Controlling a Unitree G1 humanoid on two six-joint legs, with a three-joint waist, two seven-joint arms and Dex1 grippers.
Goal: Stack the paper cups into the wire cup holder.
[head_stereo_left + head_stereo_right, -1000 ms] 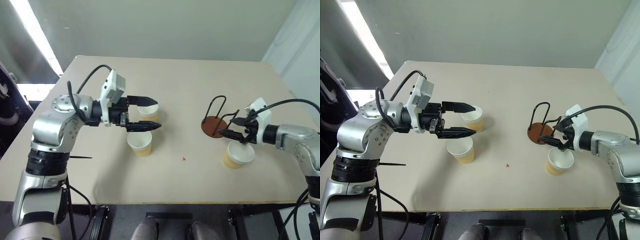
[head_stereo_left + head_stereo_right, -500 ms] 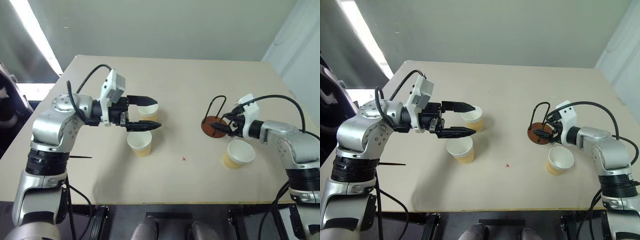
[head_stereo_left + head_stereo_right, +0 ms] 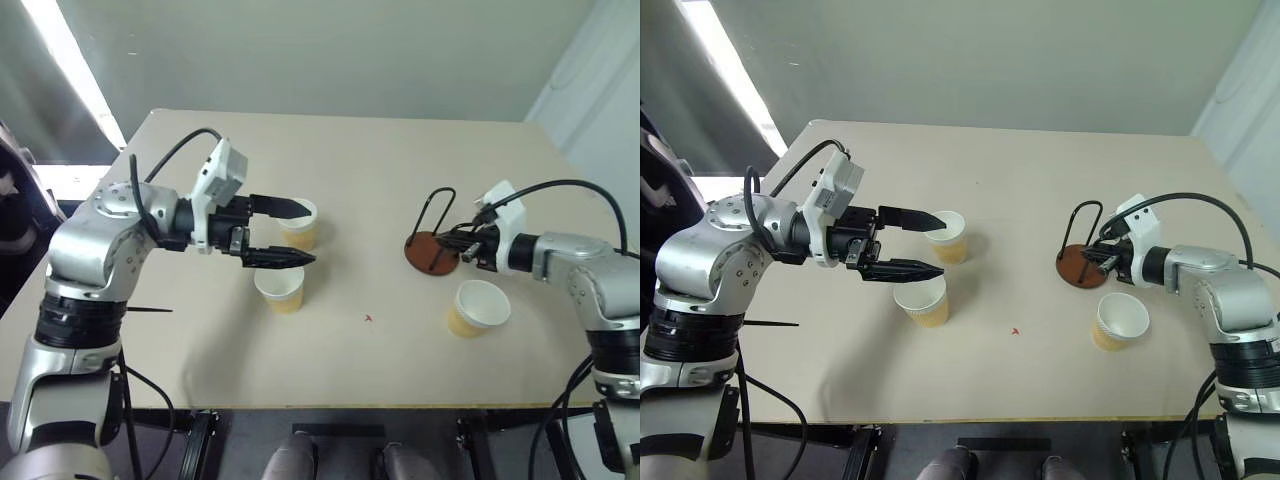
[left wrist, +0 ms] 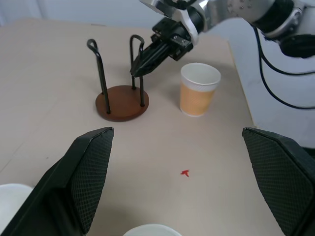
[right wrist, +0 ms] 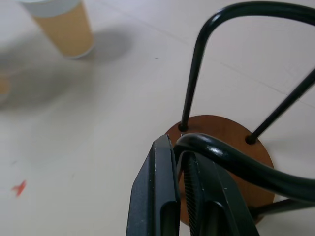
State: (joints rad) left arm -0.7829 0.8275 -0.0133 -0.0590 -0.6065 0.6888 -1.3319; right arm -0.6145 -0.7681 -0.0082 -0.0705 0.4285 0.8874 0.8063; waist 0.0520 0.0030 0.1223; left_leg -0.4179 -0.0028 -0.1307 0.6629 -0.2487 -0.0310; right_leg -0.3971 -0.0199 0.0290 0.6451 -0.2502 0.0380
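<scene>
**A:** At the right gripper [image 3: 1102, 258], the two black fingers are pinched together on the top of one wire loop of the wire cup holder [image 4: 121, 101]. The wrist view shows the wire running between the pads, with the reddish disc base just below the tips.

**B:** And the paper cups?

**A:** One paper cup [image 3: 1120, 321] stands upright on the table [image 3: 420, 160], near that gripper on the robot's side and just beside the holder, not touching it. The other two are at the left gripper [image 3: 282, 232], whose jaws stand wide apart and hold nothing. The far cup [image 3: 298, 222] stands just past the tip of the upper finger; the near cup [image 3: 279, 287] stands well below the lower one. No cup is in the holder.

**B:** What could go wrong from here?

**A:** The grip is high on a thin wire over a light base. In my judgement, a pull sideways or upward could tip the holder or swing it round, and the wire could slip out of the pinch. Dragging it toward the robot could knock over the cup beside it. On the other side, the left gripper's lower finger is well above the near cup's rim; only a large drop could crush or topple it.
</scene>
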